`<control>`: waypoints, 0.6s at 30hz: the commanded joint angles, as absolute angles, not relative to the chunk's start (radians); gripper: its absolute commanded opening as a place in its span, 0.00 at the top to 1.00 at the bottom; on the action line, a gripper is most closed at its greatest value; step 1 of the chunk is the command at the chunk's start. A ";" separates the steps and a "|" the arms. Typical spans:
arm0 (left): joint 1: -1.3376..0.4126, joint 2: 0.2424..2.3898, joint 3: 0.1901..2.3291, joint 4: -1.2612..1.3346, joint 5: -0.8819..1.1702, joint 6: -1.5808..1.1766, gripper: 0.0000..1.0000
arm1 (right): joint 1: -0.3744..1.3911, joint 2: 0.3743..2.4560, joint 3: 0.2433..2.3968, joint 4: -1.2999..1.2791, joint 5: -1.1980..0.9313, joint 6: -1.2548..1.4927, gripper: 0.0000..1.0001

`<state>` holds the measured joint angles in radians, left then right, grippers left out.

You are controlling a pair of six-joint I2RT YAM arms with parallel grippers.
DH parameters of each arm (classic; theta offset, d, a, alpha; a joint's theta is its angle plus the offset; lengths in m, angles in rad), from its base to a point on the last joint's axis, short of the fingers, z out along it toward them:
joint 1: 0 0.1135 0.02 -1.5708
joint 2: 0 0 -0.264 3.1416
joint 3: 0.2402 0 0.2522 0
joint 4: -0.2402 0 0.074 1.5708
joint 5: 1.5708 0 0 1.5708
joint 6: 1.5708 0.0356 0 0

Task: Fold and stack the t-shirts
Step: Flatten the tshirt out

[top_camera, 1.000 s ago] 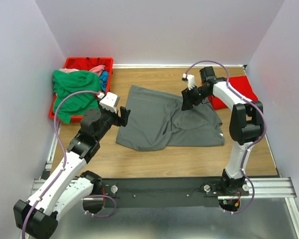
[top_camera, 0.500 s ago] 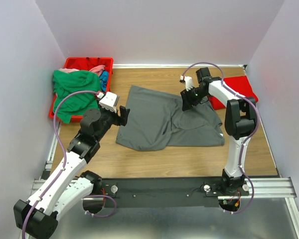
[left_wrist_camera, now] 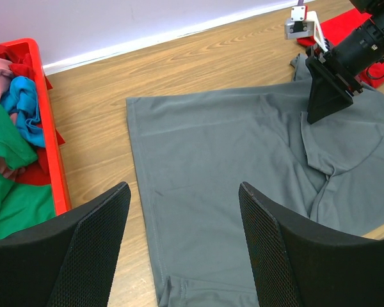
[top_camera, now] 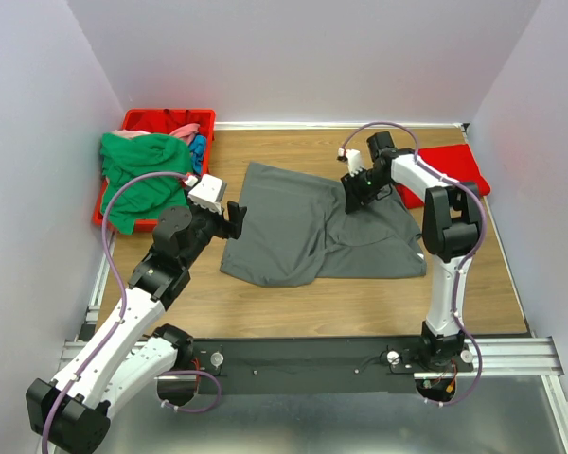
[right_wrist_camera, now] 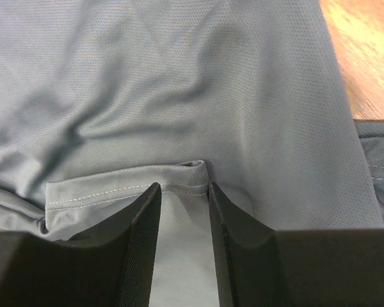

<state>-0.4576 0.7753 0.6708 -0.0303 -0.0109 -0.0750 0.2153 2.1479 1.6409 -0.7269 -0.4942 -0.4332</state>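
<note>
A dark grey t-shirt [top_camera: 303, 227] lies spread and rumpled on the wooden table. My right gripper [top_camera: 355, 197] presses down on its far right part. In the right wrist view the right gripper [right_wrist_camera: 184, 187] stands narrowly open, and a stitched hem fold of the grey t-shirt [right_wrist_camera: 179, 83] lies between the fingertips. At the shirt's left edge my left gripper [top_camera: 235, 219] hovers wide open, holding nothing, with the grey t-shirt [left_wrist_camera: 230, 147] below the left gripper [left_wrist_camera: 182, 188]. A bright red t-shirt [top_camera: 454, 168] lies at the far right.
A red plastic bin [top_camera: 137, 121] at the back left holds a green shirt [top_camera: 142, 175] spilling over its rim, plus pink [top_camera: 175, 132] and blue [top_camera: 199, 149] ones. White walls close in on three sides. A metal rail runs along the near edge.
My right gripper lowered onto the grey shirt and its jaws narrowed around the hem fold. The left arm stayed where it was.
</note>
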 commanded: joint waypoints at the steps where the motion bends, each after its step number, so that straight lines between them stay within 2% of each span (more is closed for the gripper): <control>1: -0.453 0.773 0.667 -0.006 -0.034 -0.077 0.24 | 0.227 2.168 1.635 -0.735 -0.492 -0.430 0.60; 5: -0.451 0.776 0.669 -0.006 -0.034 -0.078 0.24 | 0.230 2.169 1.631 -0.736 -0.495 -0.430 0.72; 6: -0.451 0.773 0.669 -0.006 -0.034 -0.077 0.24 | 0.232 2.168 1.629 -0.736 -0.494 -0.431 0.80; 8: -0.449 0.775 0.667 -0.006 -0.035 -0.077 0.24 | 0.232 2.149 1.625 -0.738 -0.492 -0.433 0.90; 12: -0.451 0.775 0.669 -0.006 -0.035 -0.077 0.24 | 0.230 2.082 1.600 -0.744 -0.488 -0.445 0.96; 18: -0.449 0.773 0.669 -0.008 -0.032 -0.077 0.24 | 0.232 1.924 1.484 -0.755 -0.494 -0.469 0.99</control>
<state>-0.4538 0.7753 0.6708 -0.0303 -0.0113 -0.0750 0.2230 2.0396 1.5486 -0.7322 -0.4908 -0.4438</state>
